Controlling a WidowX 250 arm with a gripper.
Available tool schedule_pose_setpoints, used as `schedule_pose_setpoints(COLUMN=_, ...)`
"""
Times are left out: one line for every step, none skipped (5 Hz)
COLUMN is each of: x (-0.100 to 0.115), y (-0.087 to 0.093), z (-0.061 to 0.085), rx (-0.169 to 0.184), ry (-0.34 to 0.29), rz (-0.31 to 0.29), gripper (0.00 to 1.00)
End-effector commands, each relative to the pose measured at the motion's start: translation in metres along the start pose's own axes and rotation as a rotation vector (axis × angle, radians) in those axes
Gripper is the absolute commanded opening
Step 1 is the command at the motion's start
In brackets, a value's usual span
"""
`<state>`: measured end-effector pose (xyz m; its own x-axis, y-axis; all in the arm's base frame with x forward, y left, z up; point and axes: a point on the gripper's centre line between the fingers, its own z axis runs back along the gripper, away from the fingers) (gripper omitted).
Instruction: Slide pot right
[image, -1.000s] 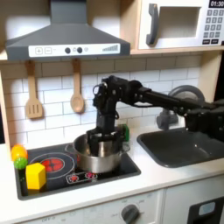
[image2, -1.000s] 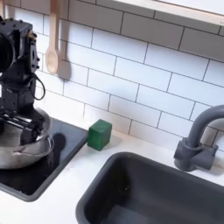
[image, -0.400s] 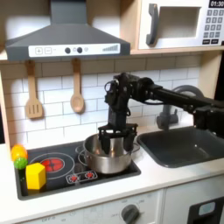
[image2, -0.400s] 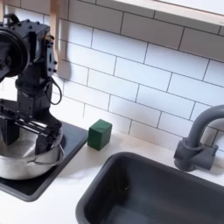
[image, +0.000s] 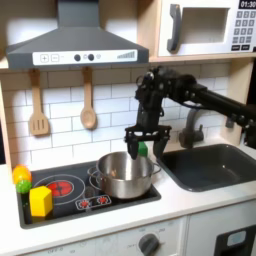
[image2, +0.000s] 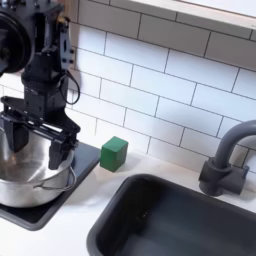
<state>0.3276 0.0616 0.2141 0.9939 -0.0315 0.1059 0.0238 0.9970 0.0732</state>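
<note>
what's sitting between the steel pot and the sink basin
A green block stands between the pot and the sink basin, on the counter by the wall, seen in the second exterior view.

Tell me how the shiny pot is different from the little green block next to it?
The pot is round, silver and big; the green block is boxy, green and much smaller. The pot sits on the black stovetop; the block stands on the white counter by the wall. Both stand upright.
</note>
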Motion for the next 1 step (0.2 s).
schedule_pose_setpoints(x=-0.0006, y=0.0, z=0.0021, rx=0.001, ry=-0.005, rz=0.0, gripper=1.0)
